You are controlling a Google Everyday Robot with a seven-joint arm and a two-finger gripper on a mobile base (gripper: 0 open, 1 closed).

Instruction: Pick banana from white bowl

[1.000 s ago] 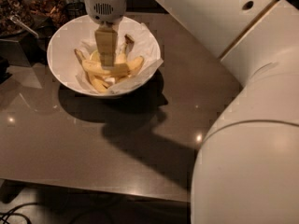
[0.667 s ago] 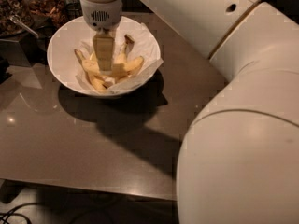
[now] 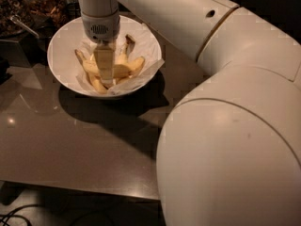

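Observation:
The white bowl (image 3: 63, 34) stands at the back left of the dark table, lined with crumpled white paper. Several yellow bananas lie in it. The banana (image 3: 92, 80), long and curved with a thin brownish stem at its upper left end, lies on the left side of the pile. A shorter banana (image 3: 129, 68) lies to the right, and one with a dark stem end (image 3: 128, 41) lies behind. My gripper (image 3: 106, 78) points straight down into the bowl, its tip among the bananas beside the long one.
My large white arm (image 3: 225, 126) fills the right half of the view and hides that part of the table (image 3: 70, 140). Dark containers with snacks (image 3: 33, 8) stand behind the bowl at the far left. The table's front edge runs along the bottom.
The gripper has sunk a little deeper into the bowl among the bananas. The arm's elbow has swung further into the view at the right.

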